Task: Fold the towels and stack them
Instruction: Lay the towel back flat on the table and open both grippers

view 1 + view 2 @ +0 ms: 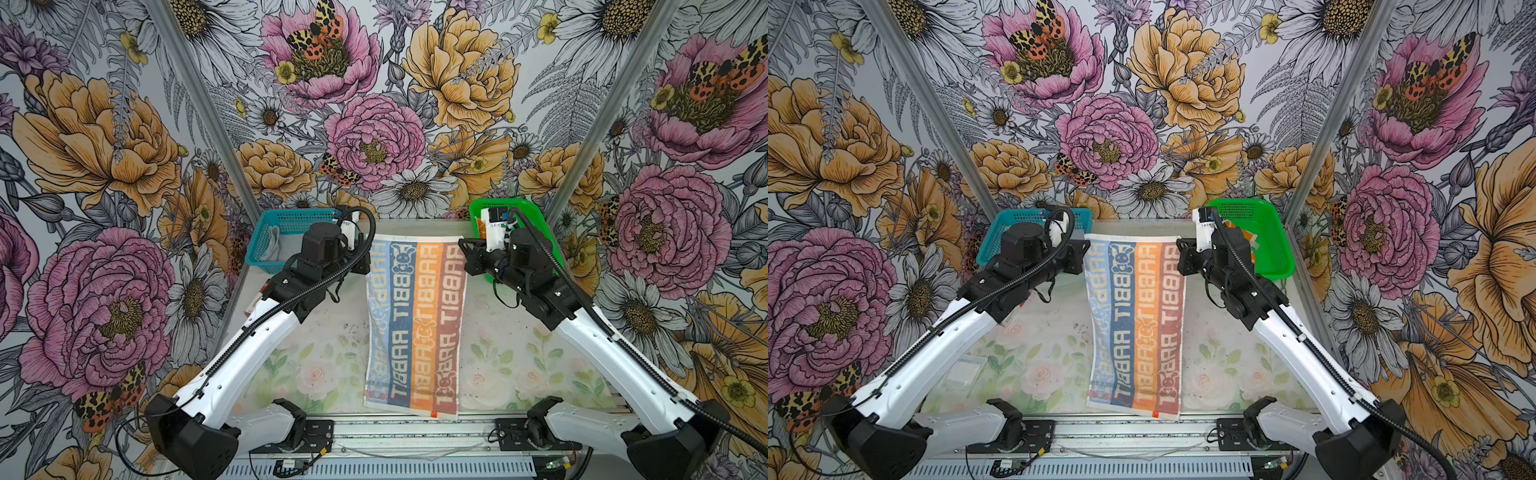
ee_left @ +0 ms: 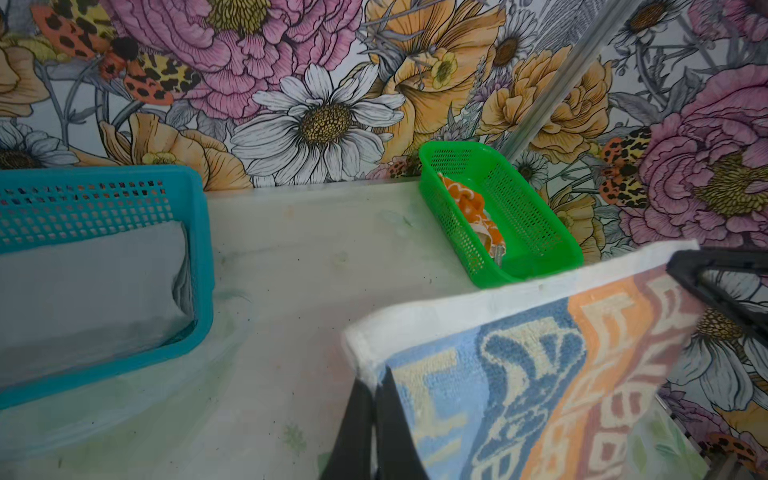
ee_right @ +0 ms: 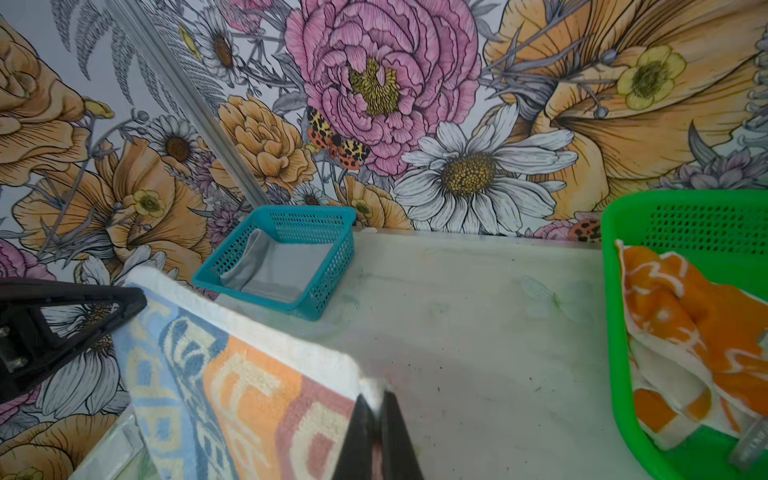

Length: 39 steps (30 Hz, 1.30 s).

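We've got the left gripper point(image 2: 375, 388) and right gripper point(image 3: 375, 401) each pinched tight on a far corner of the RABBIT towel point(image 1: 415, 324), long axis far-to-near down mid-table point(image 1: 328, 332), so the fold likely travels toward its near hem.

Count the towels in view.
3: central RABBIT towel, far corners pinched by left gripper and right gripper; grey towel in blue basket; orange towel in green basket. Others may hide beneath.

Cloths, baskets and table: colours and patterns.
Cream-bordered terry towel point(image 1: 415, 324): pale-blue, navy, orange and rust stripes, "RABBIT" lettering, rabbit motifs. Plain light grey cloth point(image 2: 91, 291) in teal mesh plastic basket point(image 2: 203, 257). Orange cloth with white markings point(image 3: 685, 316) in green mesh plastic basket point(image 3: 613, 291). Pale tabletop point(image 1: 324, 332): faded rose print.
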Each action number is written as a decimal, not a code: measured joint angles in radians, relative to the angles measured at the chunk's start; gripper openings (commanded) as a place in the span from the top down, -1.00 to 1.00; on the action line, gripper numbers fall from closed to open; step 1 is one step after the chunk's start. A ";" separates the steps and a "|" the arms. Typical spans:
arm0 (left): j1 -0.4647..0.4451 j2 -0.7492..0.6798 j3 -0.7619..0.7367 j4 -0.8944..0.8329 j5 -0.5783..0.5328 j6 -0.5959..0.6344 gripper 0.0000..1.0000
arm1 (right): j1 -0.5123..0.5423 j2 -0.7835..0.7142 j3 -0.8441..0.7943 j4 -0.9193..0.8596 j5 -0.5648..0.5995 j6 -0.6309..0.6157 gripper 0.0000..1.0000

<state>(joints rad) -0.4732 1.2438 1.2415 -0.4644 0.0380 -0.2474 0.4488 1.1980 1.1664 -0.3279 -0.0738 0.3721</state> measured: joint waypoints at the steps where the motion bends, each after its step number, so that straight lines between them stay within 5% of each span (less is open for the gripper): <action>1: 0.012 0.027 -0.008 0.017 0.016 -0.005 1.00 | -0.014 0.029 -0.010 0.017 -0.006 0.001 1.00; 11: 0.103 0.407 -0.024 0.279 0.116 -0.015 1.00 | -0.146 0.434 -0.050 0.309 -0.105 0.005 1.00; 18: 0.137 0.767 0.226 0.312 0.111 -0.008 1.00 | -0.215 0.797 0.116 0.416 -0.192 0.026 1.00; 25: 0.161 0.971 0.476 0.232 0.071 0.023 0.96 | -0.231 0.991 0.347 0.404 -0.220 0.031 0.99; 29: 0.173 1.057 0.614 0.167 0.040 0.039 0.29 | -0.232 1.047 0.489 0.353 -0.212 0.010 0.27; 33: 0.177 1.096 0.693 0.117 0.019 0.063 -0.14 | -0.244 1.064 0.579 0.311 -0.192 -0.032 -0.09; 39: 0.176 1.101 0.866 0.041 0.010 0.102 -0.24 | -0.262 1.035 0.634 0.278 -0.153 -0.085 -0.35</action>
<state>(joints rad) -0.2974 2.3447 2.1071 -0.4232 0.0475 -0.1452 0.1871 2.2333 1.8000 -0.0494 -0.2264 0.2867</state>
